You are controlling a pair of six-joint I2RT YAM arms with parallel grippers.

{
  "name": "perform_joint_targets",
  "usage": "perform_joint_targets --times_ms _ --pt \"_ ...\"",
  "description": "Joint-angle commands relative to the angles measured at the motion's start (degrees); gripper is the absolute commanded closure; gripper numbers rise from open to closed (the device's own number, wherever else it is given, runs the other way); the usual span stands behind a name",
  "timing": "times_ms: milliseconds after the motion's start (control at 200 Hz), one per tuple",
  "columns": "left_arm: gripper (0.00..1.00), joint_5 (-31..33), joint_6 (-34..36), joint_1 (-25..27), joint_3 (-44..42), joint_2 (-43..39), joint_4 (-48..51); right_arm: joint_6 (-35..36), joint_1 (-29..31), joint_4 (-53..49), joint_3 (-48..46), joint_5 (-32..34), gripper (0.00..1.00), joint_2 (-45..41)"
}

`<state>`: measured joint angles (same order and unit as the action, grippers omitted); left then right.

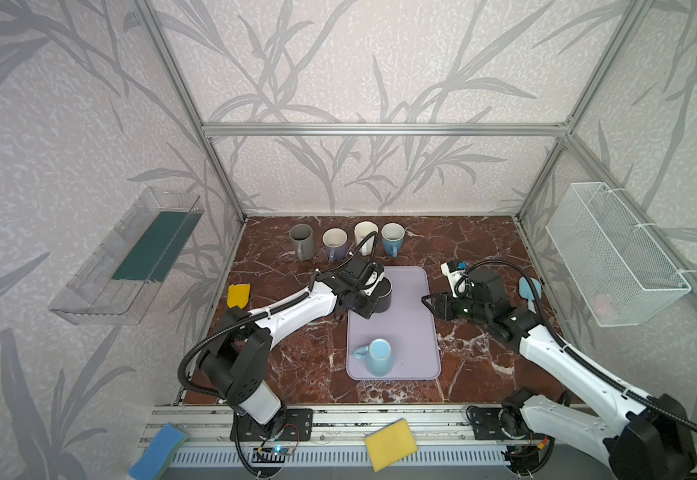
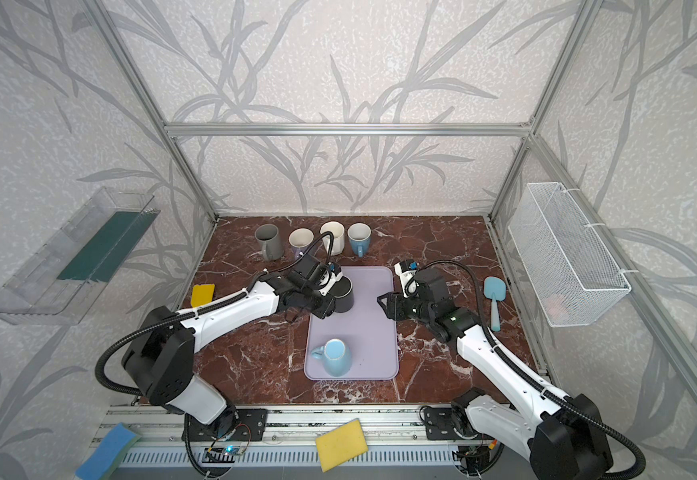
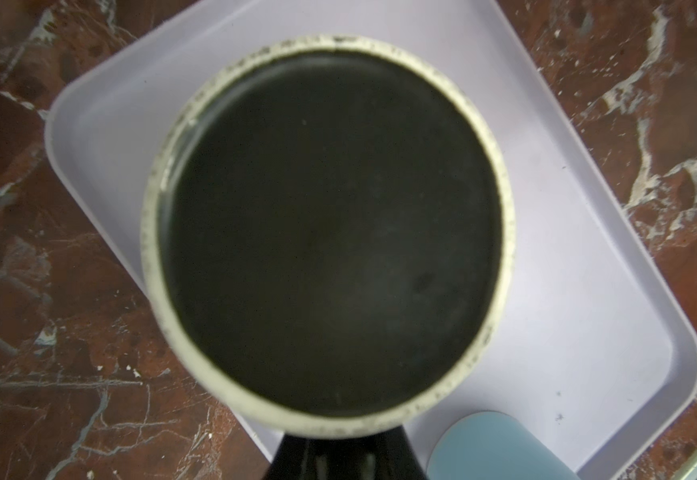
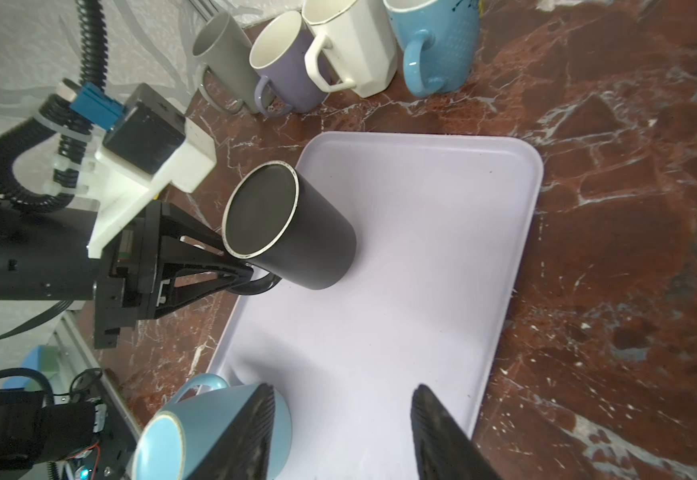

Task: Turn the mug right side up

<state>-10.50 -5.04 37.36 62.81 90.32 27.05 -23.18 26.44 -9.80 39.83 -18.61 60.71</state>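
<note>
1. Black matte mug (image 1: pixel 382 297) stands upside down, pale-ringed base up, at the tray's (image 1: pixel 413 332) 11 o'clock corner.
2. Its handle (image 4: pixel 263 284) is clamped by the left gripper (image 4: pixel 243 266).
3. At the mug's 3 o'clock, the right gripper (image 4: pixel 340 432) gapes empty.

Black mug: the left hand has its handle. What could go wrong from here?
1. The left hand pinches only the handle of the black mug, base up; it may swing or slip when turned.
2. The open right hand hovers at the edge of the tray, in the way of a wide swing.
3. The blue mug shares the tray; a dropped mug could hit it.
</note>
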Motion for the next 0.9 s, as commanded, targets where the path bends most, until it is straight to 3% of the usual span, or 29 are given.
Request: perform_joint_targets --times_ms 0,575,895 --pt "1.0 -3.13 -2.06 0.11 -0.48 -4.77 -6.74 -1.64 -0.24 3.08 -0.55 -2.66 0.45 -0.23" --pt "1.0 -12.59 -13.65 -1.34 -0.71 -13.84 -15.25 -7.9 -0.17 15.47 -4.58 -9.46 0.46 -1.38" --pt "1.0 -23.59 -22.01 -3.76 -4.92 -17.58 -29.85 -15.27 -0.22 25.8 -5.56 -13.53 0.45 -1.36"
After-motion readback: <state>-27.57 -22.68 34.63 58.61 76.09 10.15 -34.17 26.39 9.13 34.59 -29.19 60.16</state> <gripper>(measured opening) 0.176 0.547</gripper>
